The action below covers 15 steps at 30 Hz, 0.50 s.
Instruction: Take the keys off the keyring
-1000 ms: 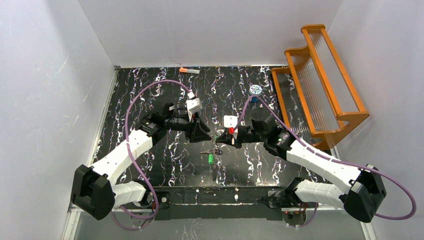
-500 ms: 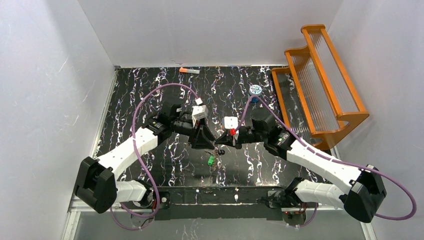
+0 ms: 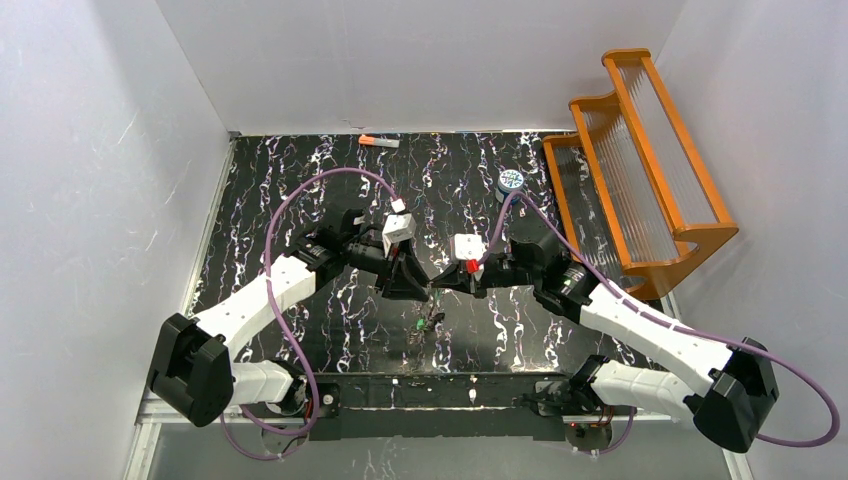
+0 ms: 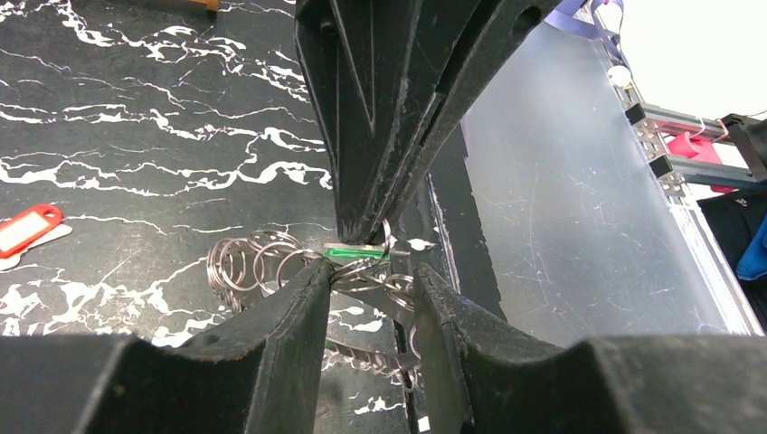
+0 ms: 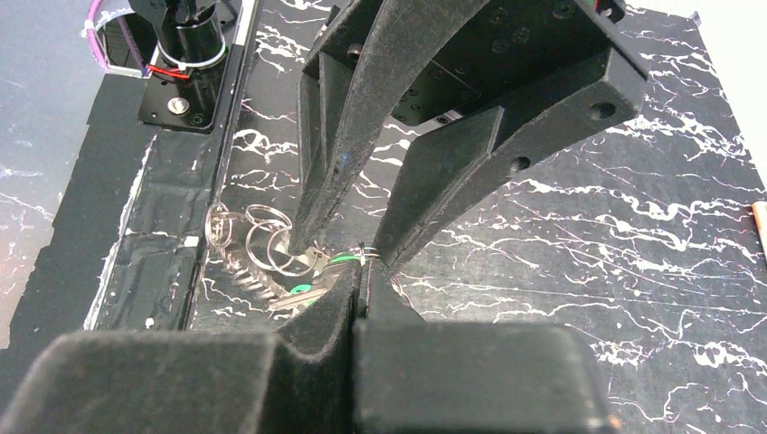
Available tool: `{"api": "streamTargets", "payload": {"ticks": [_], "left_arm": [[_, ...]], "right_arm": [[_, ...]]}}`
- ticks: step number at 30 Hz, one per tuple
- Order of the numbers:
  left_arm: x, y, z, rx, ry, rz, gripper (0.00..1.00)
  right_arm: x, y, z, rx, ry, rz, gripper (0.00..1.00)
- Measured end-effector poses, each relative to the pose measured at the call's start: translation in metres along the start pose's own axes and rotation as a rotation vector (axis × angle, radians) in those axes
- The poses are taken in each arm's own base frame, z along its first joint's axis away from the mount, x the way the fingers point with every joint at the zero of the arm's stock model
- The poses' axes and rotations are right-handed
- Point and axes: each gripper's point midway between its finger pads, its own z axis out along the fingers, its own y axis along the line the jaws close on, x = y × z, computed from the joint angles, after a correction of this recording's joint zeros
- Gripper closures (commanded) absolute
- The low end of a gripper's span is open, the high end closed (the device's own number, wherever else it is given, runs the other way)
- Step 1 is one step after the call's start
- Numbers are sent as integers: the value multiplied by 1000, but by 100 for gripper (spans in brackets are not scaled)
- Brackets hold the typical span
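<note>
The keyring is a bunch of thin silver wire rings (image 4: 249, 264) hanging well above the black marbled table, also seen in the right wrist view (image 5: 262, 240). A green-headed key (image 4: 355, 254) hangs from it, seen from above as a green spot (image 3: 427, 320) and in the right wrist view (image 5: 303, 290). My right gripper (image 5: 362, 269) is shut on one thin ring and holds the bunch up; it also shows in the other views (image 3: 441, 287) (image 4: 362, 231). My left gripper (image 4: 371, 278) (image 3: 419, 285) is open, one finger on either side of the rings, tip to tip with the right gripper.
A red key tag (image 4: 27, 228) lies flat on the table. An orange rack (image 3: 640, 170) stands at the right edge, with a blue-and-white canister (image 3: 511, 181) beside it. An orange-and-grey stick (image 3: 379, 142) lies by the back wall. The table's near edge (image 4: 561, 226) is close.
My left gripper has moved right and closed in on the right gripper's tip, now straddling the rings. The right gripper stays shut on the ring and has barely shifted.
</note>
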Motion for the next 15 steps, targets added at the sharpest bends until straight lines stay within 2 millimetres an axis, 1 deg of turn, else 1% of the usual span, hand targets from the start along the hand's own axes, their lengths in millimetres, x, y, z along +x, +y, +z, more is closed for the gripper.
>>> {"api": "streamTargets", "payload": {"ticks": [2, 5, 10, 11, 15], "left_arm": [[1, 0, 0, 1, 4, -1, 66], [4, -1, 0, 3, 11, 0, 79], [5, -1, -1, 3, 16, 15, 94], [5, -1, -1, 3, 17, 18, 99], [6, -1, -1, 2, 21, 16, 100]], "right_arm": [[-1, 0, -1, 1, -3, -3, 99], [-2, 0, -1, 0, -4, -2, 99], [-1, 5, -1, -15, -3, 4, 99], [-1, 6, -1, -16, -2, 5, 99], [0, 7, -1, -20, 0, 9, 99]]}}
